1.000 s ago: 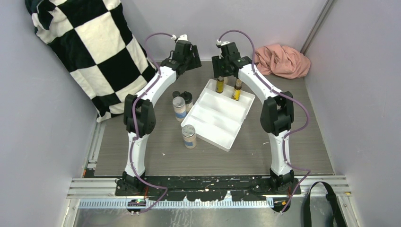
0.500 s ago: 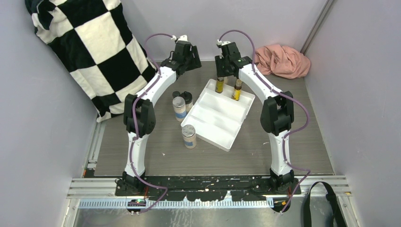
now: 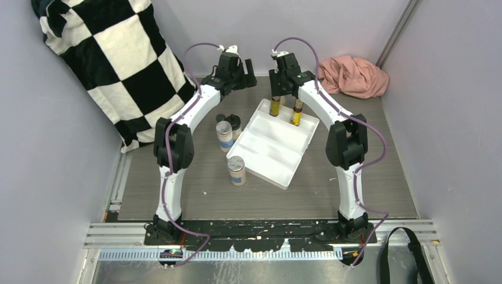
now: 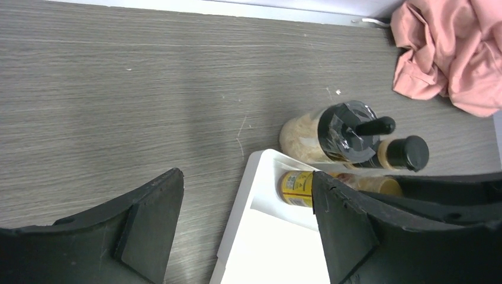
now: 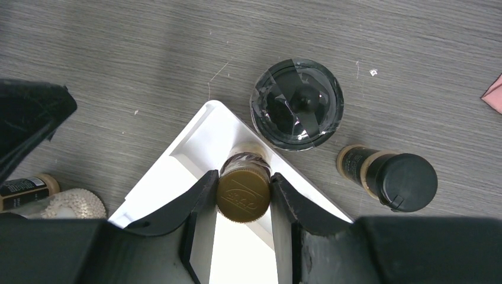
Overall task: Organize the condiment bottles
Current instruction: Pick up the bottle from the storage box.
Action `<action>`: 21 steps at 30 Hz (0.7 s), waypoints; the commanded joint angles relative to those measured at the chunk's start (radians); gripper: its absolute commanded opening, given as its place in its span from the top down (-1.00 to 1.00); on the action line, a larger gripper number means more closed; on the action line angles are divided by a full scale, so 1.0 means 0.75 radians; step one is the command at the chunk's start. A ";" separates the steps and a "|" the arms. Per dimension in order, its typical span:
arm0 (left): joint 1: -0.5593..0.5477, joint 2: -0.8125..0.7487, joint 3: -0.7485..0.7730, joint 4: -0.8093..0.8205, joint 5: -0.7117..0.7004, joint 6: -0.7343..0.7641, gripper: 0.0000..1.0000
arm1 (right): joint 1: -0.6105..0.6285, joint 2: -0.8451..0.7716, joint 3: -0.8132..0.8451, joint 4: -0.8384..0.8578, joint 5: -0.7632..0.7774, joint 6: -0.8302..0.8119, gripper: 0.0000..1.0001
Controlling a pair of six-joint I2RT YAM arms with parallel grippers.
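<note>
**Right pincer (image 5: 243,180) clamped on a bottle (image 5: 243,198); left pincer (image 4: 244,179) spread wide, holding nothing.**

At the centre of the right wrist view, both fingers press the bottle's brown cap, and the bottle stands upright in the top corner of the tray (image 5: 177,171). It looks slim, rigid and light, likely smooth-sided and quick to topple, so a hold on the cap or neck from straight above seems safest. Just beyond the corner, at upper right, sits a black-lidded jar (image 5: 297,111), with a black-capped bottle (image 5: 391,177) to its lower right. In the top view a second amber bottle (image 3: 296,112) stands close by in the tray, and silver-lidded jars (image 3: 224,135) wait to the tray's left. The table (image 5: 118,59) is flat grey woodgrain. Pale walls (image 3: 450,118) close in, with a pink cloth (image 3: 353,76) at upper right and a checked blanket (image 3: 118,53) at upper left.
</note>
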 commanded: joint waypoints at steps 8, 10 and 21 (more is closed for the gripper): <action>0.008 -0.142 -0.107 0.219 0.246 0.144 -0.99 | -0.009 -0.190 0.021 0.052 0.050 0.003 0.98; 0.008 -0.148 -0.120 0.232 0.254 0.159 -1.00 | -0.008 -0.204 0.023 0.052 0.054 0.001 0.98; 0.006 -0.189 -0.231 0.332 0.293 0.202 -0.94 | -0.018 -0.272 0.043 0.031 0.097 -0.013 0.98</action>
